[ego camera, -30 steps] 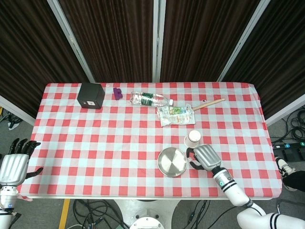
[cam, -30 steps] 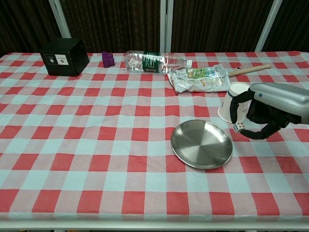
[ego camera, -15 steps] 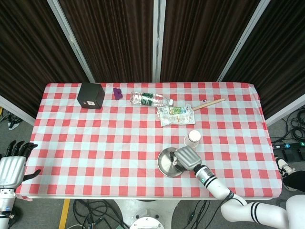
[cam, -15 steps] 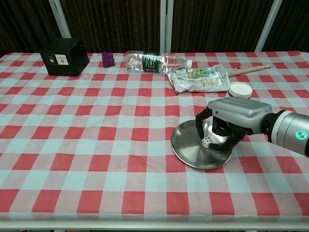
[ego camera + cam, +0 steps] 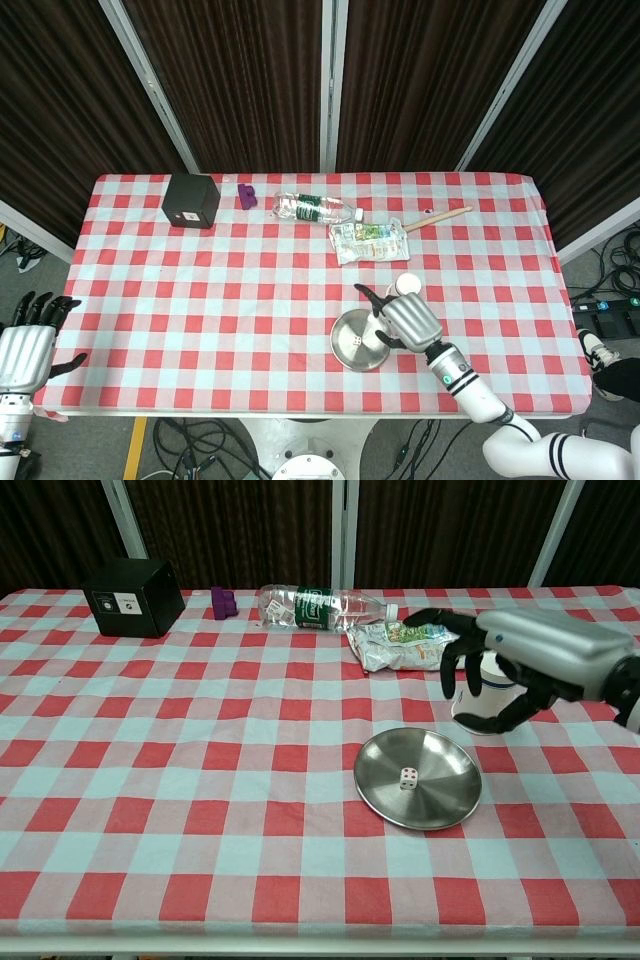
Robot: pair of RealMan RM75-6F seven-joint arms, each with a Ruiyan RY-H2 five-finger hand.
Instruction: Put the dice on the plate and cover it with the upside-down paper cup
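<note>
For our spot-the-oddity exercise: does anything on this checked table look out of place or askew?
The clear plastic bottle lies on its side at the table's far edge instead of standing, and the crumpled snack packet beside it looks flattened. The white die sits squarely in the metal plate.

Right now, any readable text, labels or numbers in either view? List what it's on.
Nothing can be read word for word.
Bottle: green label with print, too blurred to read.
Snack bag: colourful print, too small to read.
Black box: small white sticker, marks illegible.
Dice on the plate: dark pips on top, count unclear.
Paper cup: no print visible.
</note>
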